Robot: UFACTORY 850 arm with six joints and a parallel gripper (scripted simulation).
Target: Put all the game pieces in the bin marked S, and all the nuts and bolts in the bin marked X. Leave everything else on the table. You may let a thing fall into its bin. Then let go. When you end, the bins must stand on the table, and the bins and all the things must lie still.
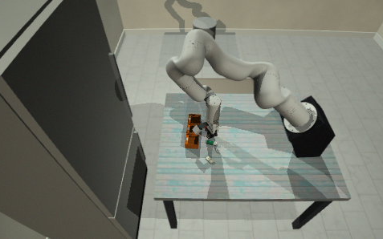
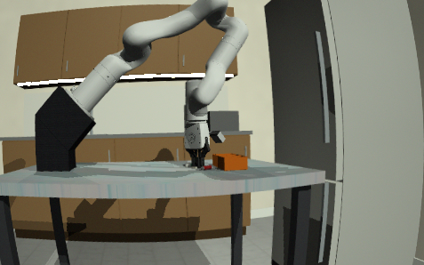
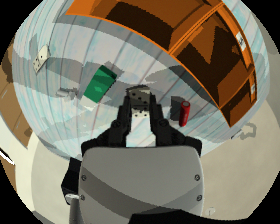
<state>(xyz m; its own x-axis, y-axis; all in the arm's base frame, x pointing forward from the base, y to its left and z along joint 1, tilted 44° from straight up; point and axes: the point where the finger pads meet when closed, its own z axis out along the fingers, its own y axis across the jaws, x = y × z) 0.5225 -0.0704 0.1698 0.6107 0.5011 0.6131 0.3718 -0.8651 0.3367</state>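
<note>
My gripper (image 3: 140,103) (image 1: 209,135) (image 2: 196,164) is down at the table top, just right of the orange bins, and is shut on a small white tile (image 3: 139,129). Two joined orange bins (image 3: 157,12) (image 1: 192,140) (image 2: 230,162) stand side by side; I cannot read their marks. A green piece (image 3: 99,83) (image 1: 210,142) lies left of the fingers in the wrist view. A red piece (image 3: 180,111) (image 2: 207,167) lies right of them, close to the bin wall. A small white tile (image 3: 39,58) (image 1: 209,160) lies farther off. A thin metal piece (image 1: 217,150) (image 3: 67,94) lies between the green piece and that tile.
The table (image 1: 260,176) (image 2: 155,182) carries the arm's black base (image 1: 314,132) (image 2: 59,133) at its right edge in the top view. A tall fridge (image 1: 59,100) (image 2: 332,111) stands close to the table's bin side. A small grey thing (image 3: 247,132) lies beside the bins.
</note>
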